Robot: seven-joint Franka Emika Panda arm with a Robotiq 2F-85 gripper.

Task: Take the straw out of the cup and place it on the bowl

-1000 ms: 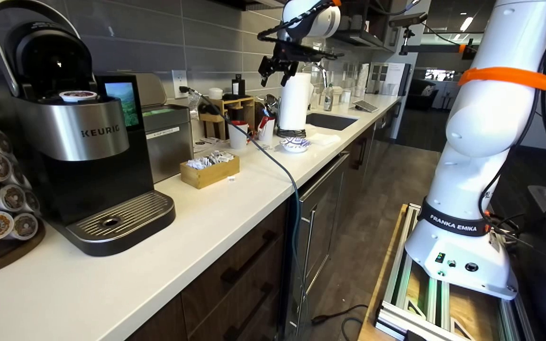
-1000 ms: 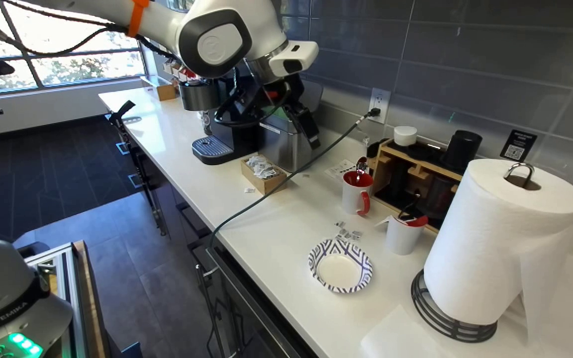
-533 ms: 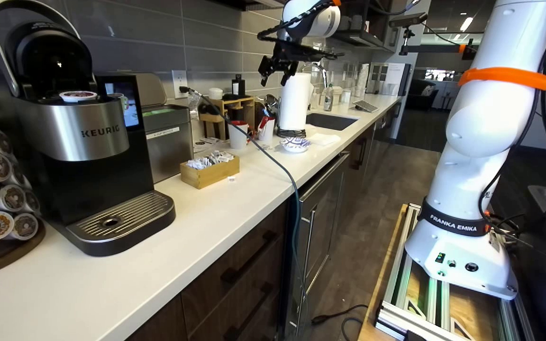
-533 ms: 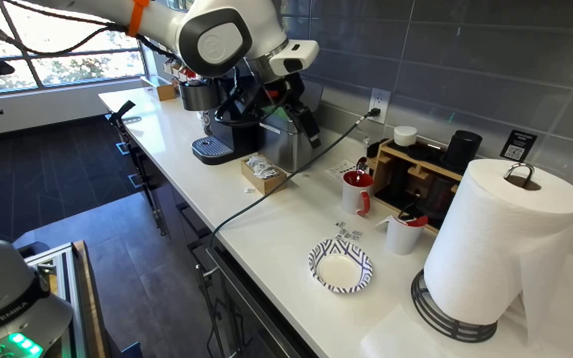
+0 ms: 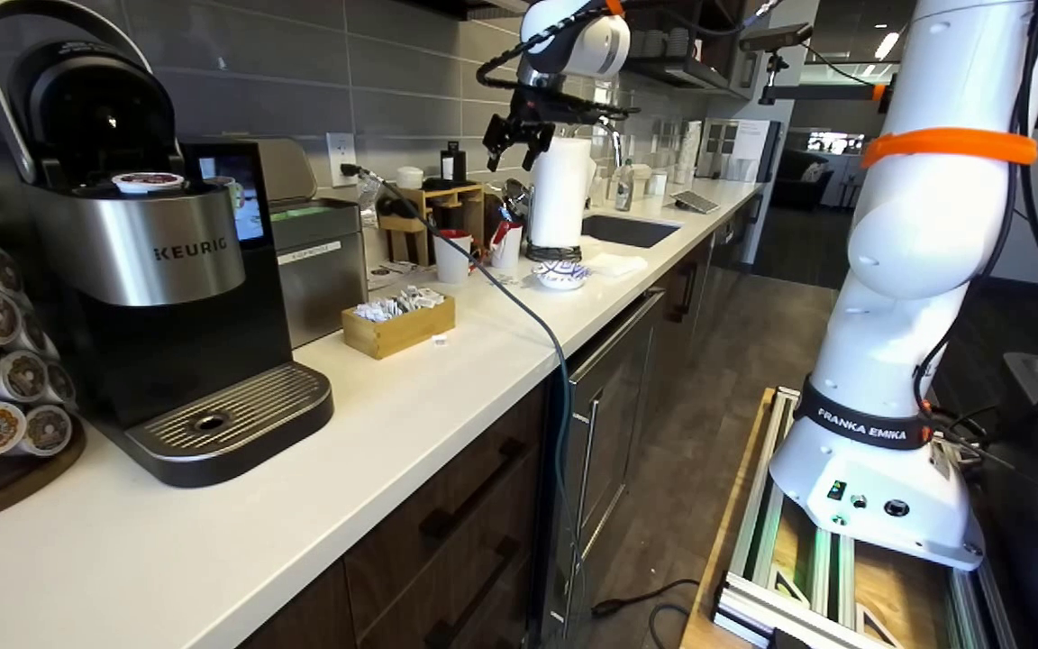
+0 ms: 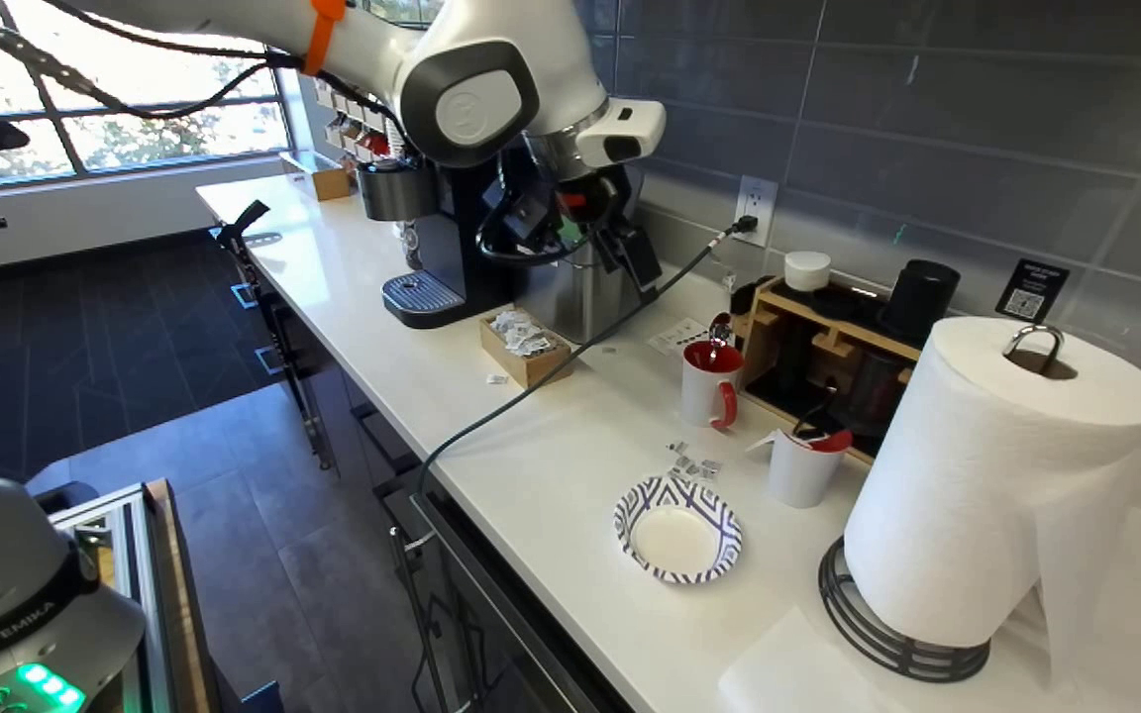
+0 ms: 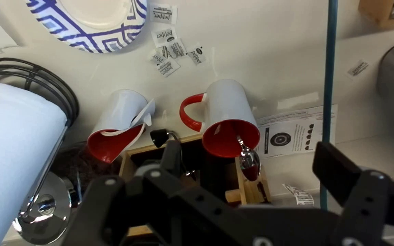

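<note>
My pincer (image 7: 246,157) is released, fingers (image 7: 335,171) spread, higher than the red-handled mug (image 7: 231,102), in which a spoon (image 7: 251,165) leans, and apart from it. Away from the mug's handle, a blue cable (image 7: 330,68) crosses the bench (image 6: 551,485); in the wrist view one finger overlaps it. Behind the mug is a wooden rack (image 6: 831,344); past the handle, a white cup (image 6: 798,473), then a paper towel roll (image 6: 996,485). A white piece (image 7: 144,112) juts from the cup; whether it is the straw, I cannot tell. The bowl (image 6: 674,540) sits off the mug's handle side, nearer the bench edge, whole in an exterior view, cropped in the wrist view. Only there are the pepper packets (image 7: 176,49) between mug and bowl legible.
</note>
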